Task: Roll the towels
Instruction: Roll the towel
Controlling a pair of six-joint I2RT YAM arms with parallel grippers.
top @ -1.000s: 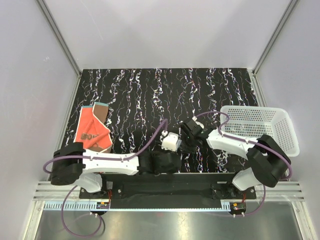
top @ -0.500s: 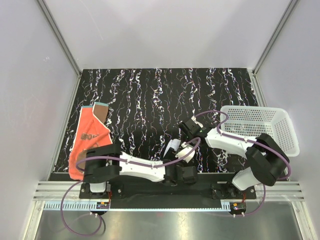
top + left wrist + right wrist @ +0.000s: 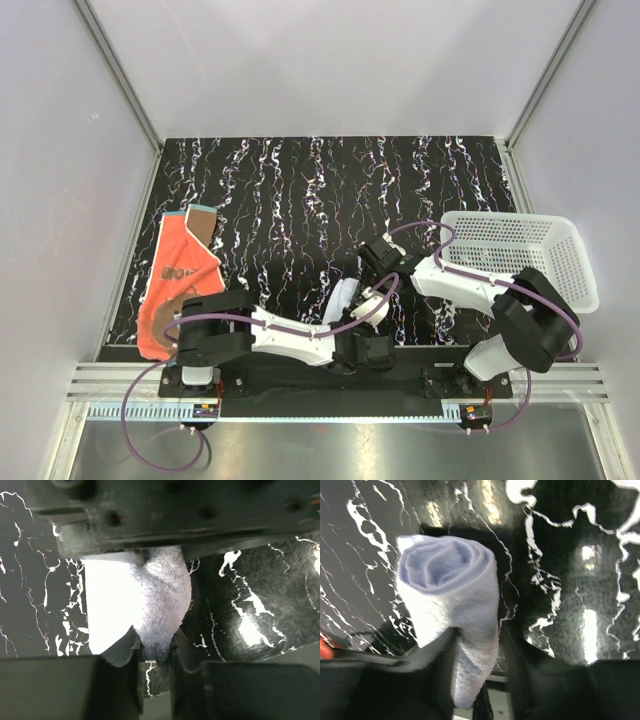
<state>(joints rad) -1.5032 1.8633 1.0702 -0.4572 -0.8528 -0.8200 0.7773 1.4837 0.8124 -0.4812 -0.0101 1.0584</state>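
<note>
A: Entry, largest item first. Counter [image 3: 300, 190]: black with white veining, and everything below sits on it.

B: Noted. Arms next?

A: Left arm [image 3: 285, 340] lies low along the near edge and reaches from its base toward the centre. Right arm [image 3: 455, 280] bends in from the right, also toward the centre.

B: Basket?

A: Basket [image 3: 520, 240]: white and perforated, at the right edge of the counter, just behind the right arm.

B: Now the towels.

A: Orange towel [image 3: 180, 265]: unrolled and rumpled, at the left edge, with brownish print facing up. One far corner is turned over and shows the brownish reverse. Its near end is hidden under the left arm. It lies well apart from the other towel.

B: And that other one?

A: White towel [image 3: 342, 298]: rolled into a short cylinder, at the near centre of the counter, between the two claws. The right wrist view shows the spiral at its end. I cannot tell whether it rests on the counter or hangs just above it.

B: State of the claws?

A: Left claw [image 3: 152, 647]: the fingers have the roll between them and the cloth is squeezed narrow at the tips, so I read it as gripping the white towel. Right claw [image 3: 477, 635]: one finger on each side of the same roll, with a thin dark slit along one side. It stands free and does not press the roll.
</note>
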